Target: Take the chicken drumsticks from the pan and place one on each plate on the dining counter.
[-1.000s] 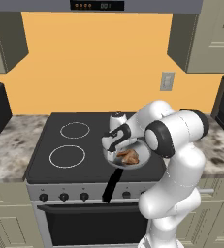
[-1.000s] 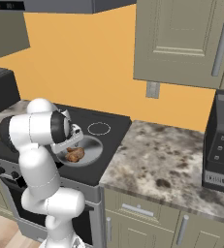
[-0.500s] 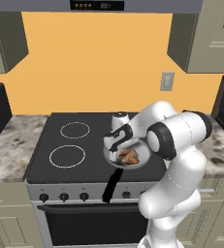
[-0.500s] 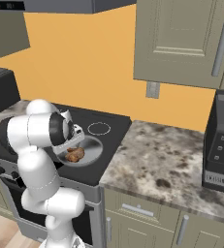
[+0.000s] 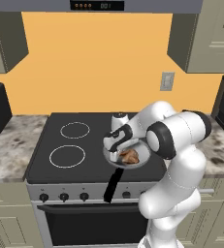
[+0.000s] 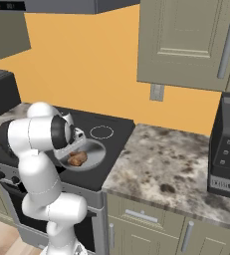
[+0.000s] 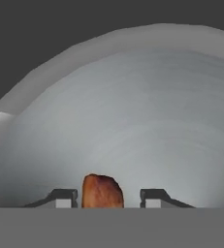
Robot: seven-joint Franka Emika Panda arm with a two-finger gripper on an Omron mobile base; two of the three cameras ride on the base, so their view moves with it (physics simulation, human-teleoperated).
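The gripper (image 7: 103, 198) is down in the pan (image 7: 147, 111), at the stove's front right. A drumstick (image 7: 102, 192) stands squarely between its fingertips (image 7: 65, 198). They sit close beside it, but whether they pinch it I cannot tell.

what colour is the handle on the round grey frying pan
Black: the straight black handle of the round grey metal frying pan, clearest in the left base view.

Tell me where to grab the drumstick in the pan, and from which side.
Grip the drumstick across its plump end, coming straight down from above. It lies flat on the floor of the pan, whose raised rim blocks a sideways approach. The gripper already has the meat between its jaws, a gap either side, so probably just close.
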